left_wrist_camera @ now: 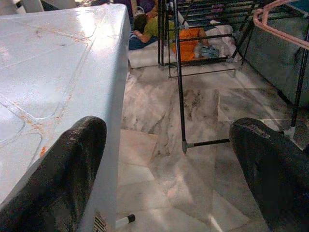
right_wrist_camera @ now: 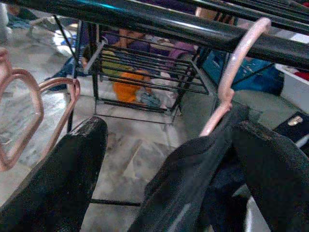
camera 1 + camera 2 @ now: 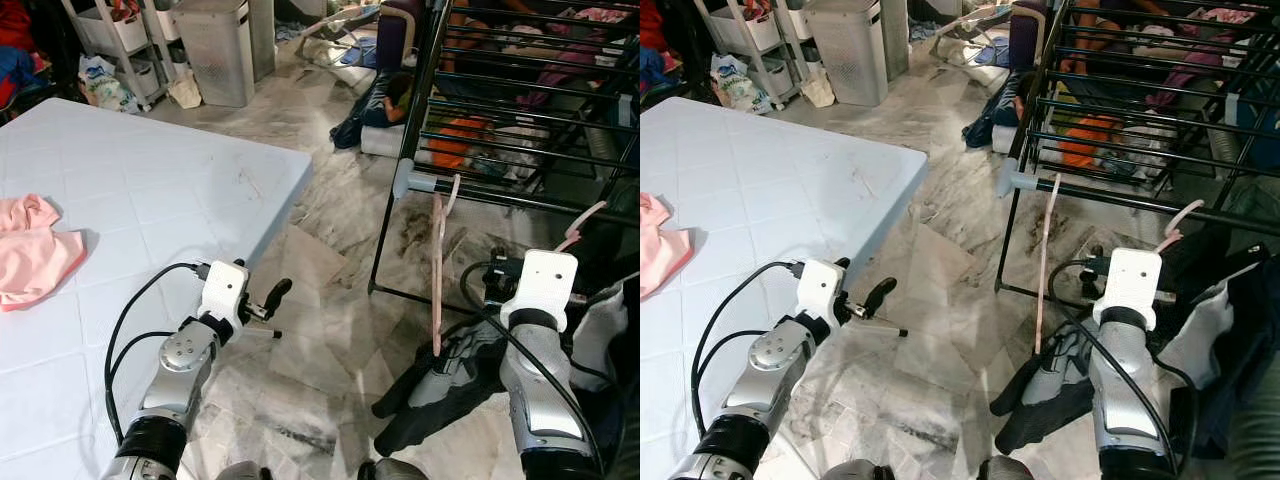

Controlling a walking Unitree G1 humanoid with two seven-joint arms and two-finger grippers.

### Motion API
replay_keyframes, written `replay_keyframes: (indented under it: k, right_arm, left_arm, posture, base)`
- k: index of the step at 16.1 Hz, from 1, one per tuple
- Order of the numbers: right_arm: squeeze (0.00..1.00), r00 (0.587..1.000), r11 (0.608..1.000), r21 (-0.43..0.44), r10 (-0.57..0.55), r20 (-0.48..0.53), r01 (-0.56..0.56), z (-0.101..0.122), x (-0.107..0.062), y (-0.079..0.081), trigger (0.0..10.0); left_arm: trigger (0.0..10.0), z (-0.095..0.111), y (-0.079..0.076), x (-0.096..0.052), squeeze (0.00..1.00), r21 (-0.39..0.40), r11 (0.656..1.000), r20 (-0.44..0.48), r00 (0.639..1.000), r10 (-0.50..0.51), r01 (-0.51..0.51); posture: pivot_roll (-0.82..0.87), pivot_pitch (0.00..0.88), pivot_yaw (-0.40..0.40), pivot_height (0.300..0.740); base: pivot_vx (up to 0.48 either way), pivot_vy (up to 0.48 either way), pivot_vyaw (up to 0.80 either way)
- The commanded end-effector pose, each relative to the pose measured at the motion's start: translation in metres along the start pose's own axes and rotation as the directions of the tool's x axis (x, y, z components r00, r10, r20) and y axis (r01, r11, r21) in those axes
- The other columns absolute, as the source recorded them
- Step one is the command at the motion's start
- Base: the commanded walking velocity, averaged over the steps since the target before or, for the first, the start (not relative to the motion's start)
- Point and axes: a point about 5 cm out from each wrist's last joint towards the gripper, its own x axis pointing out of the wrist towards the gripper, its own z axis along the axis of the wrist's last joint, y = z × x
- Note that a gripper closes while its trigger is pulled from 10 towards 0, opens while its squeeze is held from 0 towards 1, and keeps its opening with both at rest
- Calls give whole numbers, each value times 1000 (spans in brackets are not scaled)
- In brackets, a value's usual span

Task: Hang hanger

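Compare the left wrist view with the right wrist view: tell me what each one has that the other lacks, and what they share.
Left wrist view alone: the pale blue table beside the left gripper, whose fingers are spread with nothing between them, and bare marble floor below.

Right wrist view alone: the right gripper, a pink hanger hook looped over a black rail with dark clothing under it, and a second pink hanger to one side.

Both: the black drying rack and an orange garment under it.

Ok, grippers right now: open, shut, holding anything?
Left gripper: open, holding nothing, beside the white table.
Right gripper: open, holding nothing, at the pink hanger hooked over the rack bar.
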Motion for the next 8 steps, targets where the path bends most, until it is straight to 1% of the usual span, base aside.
replay_keyframes:
  k: [1,2,3,4,8]
  right_arm:
    - [0,999,999,11,-38,-35,39,-2,4,-3,10000]
    - [0,990,995,51,-75,-119,81,-12,6,-5,10000]
    - [0,984,992,75,-85,-155,97,-17,7,-6,10000]
    - [0,982,992,75,-89,-167,103,-18,7,-7,10000]
    - [0,982,992,75,-89,-167,103,-18,7,-7,10000]
  left_arm:
    - [10000,-6,-3,0,0,4,1000,-40,999,-19,19]
    - [10000,-6,-3,1,0,6,1000,-42,999,-21,21]
    - [10000,-6,-3,1,0,7,1000,-41,999,-21,21]
    - [10000,-6,-3,1,0,7,1000,-41,999,-21,21]
    - [10000,-6,-3,1,0,7,1000,-41,999,-21,21]
  posture:
    - [-60,0,33,740]
    - [-60,0,33,740]
    - [-60,0,33,740]
    - [-60,0,33,740]
    - [-60,0,33,740]
  base:
    - [0,0,0]
    - [0,0,0]
    - [0,0,0]
    - [0,0,0]
    - [0,0,0]
